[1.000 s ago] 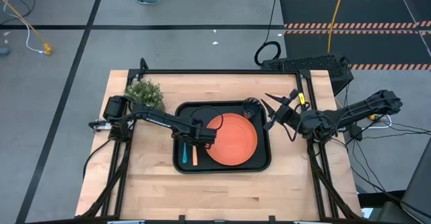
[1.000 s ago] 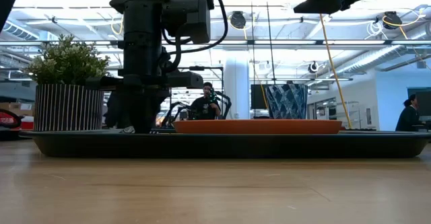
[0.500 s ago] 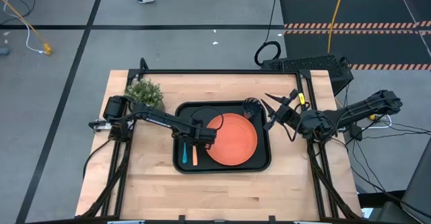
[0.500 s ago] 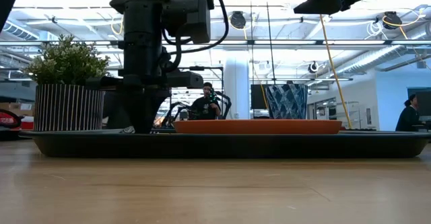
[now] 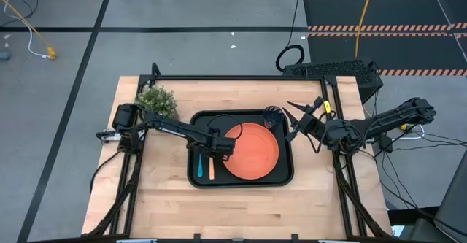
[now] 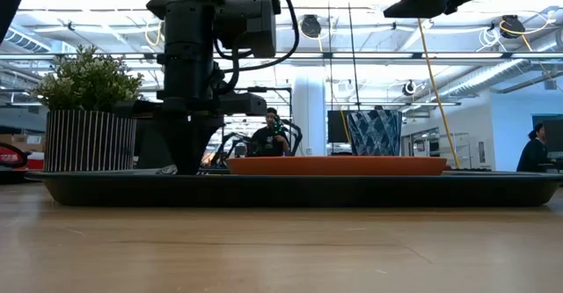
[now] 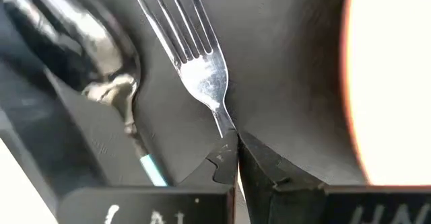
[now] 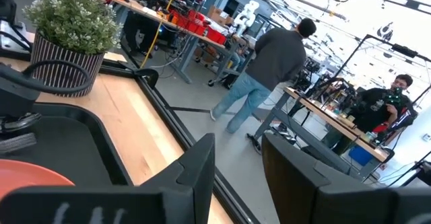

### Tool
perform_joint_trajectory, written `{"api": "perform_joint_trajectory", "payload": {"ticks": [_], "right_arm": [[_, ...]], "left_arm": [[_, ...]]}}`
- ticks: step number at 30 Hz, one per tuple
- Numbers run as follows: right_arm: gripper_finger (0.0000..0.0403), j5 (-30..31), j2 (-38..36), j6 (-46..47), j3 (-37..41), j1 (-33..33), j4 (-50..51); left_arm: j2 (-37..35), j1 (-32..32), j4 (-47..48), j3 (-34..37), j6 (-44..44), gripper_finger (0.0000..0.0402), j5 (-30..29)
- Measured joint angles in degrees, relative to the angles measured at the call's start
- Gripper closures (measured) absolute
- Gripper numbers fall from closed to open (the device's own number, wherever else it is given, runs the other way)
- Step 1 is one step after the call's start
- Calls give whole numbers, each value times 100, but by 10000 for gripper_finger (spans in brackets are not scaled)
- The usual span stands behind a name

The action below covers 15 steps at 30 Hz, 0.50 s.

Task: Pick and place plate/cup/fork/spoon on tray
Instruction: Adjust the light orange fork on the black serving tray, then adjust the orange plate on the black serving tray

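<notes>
Wooden table (image 5: 168, 192) is carrying the tray (image 5: 287, 176); I'm keeping my left gripper (image 7: 230, 158) shut over the fork (image 7: 199, 69), which lies beside the spoon (image 5: 198, 167), at nine o'clock of the plate (image 5: 252, 151). My right gripper (image 8: 237, 158) is idling partly open at three o'clock.

We see a pale wooden counter (image 5: 168, 199) with a black frame along its edges. Directly on it lie the black tray (image 5: 288, 171), set near the middle toward the far side, and a striped pot with a bushy green plant (image 5: 156, 99) just beside the tray's far left corner
</notes>
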<state>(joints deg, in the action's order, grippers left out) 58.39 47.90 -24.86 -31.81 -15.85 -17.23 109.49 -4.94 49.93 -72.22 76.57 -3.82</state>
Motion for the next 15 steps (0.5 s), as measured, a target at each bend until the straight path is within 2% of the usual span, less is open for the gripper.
{"api": "perform_joint_trajectory", "payload": {"ticks": [7,15], "right_arm": [[289,-2,0,18,0,-1,9],[289,0,0,20,0,-1,98]], "left_arm": [[2,119,51,-288,-257,385,-6],[-70,167,370,-337,-135,385,-56]]}}
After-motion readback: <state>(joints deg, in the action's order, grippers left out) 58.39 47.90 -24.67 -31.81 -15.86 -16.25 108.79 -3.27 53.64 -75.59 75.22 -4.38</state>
